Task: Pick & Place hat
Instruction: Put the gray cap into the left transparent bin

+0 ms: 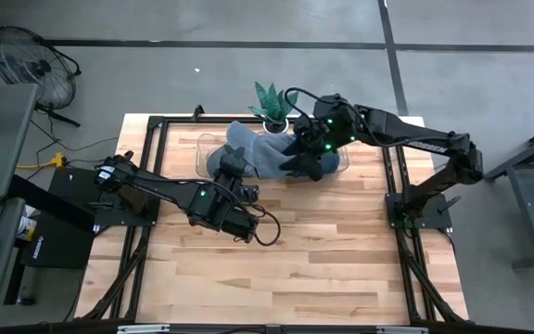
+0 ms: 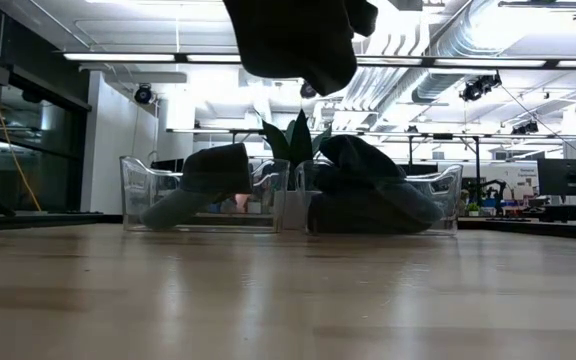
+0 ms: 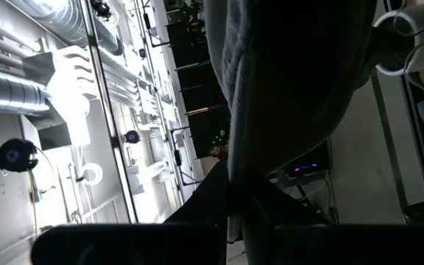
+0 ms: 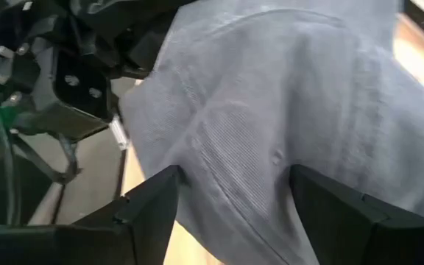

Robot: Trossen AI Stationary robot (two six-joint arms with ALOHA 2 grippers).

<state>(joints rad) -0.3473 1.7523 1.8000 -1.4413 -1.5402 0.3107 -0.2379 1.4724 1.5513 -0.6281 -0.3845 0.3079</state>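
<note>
The hat (image 1: 248, 144) is grey-blue ribbed cloth, held up over the far middle of the table; in the low view the hat (image 2: 298, 40) hangs dark at the top, clear of the wood. My left gripper (image 1: 234, 170) reaches in level from the near left and is shut on it. My right gripper (image 1: 300, 160) comes from the right, slanting down, and stands open (image 4: 234, 191), with a bulge of the hat (image 4: 285, 96) between its two fingers. My left gripper pinches a gathered fold of the hat's cloth (image 3: 232, 177) between its two shut fingers, coming at it level. The hat is lifted clear of the table, and the rest of it (image 3: 293, 73) spreads away from the pinch. My right gripper's fingers (image 4: 157, 202) flank the cloth; whether they touch it I cannot tell.
Two clear bins (image 2: 208, 190) (image 2: 383, 195) stand along the far edge with dark cloth things in them. A small potted plant (image 1: 272, 102) stands between them. The near half of the wooden table (image 1: 276, 269) is bare. A fan (image 1: 31, 60) stands off the table, far left.
</note>
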